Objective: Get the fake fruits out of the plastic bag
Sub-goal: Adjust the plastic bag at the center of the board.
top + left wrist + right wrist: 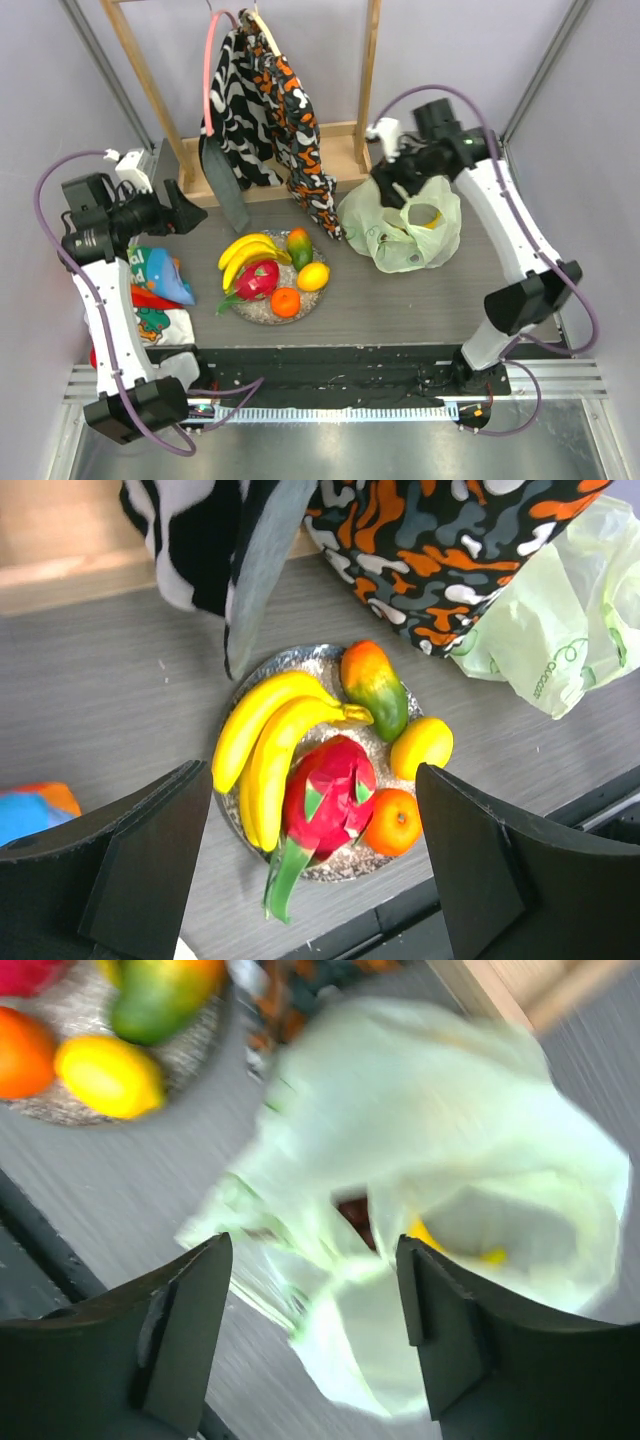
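Note:
The pale-green plastic bag lies crumpled at the right of the table, its mouth open; a yellow fruit and something dark red show inside. A speckled plate holds a banana bunch, mango, pink dragon fruit, orange and lemon. My right gripper is open high above the bag's far edge; in the right wrist view the bag fills the space between its fingers. My left gripper is open and empty at the far left, above the table; the plate shows below it.
A patterned black-orange-white cloth hangs from a wooden rack at the back, reaching down to the table beside the bag. Colourful packets lie at the left edge. A black strip runs along the near edge.

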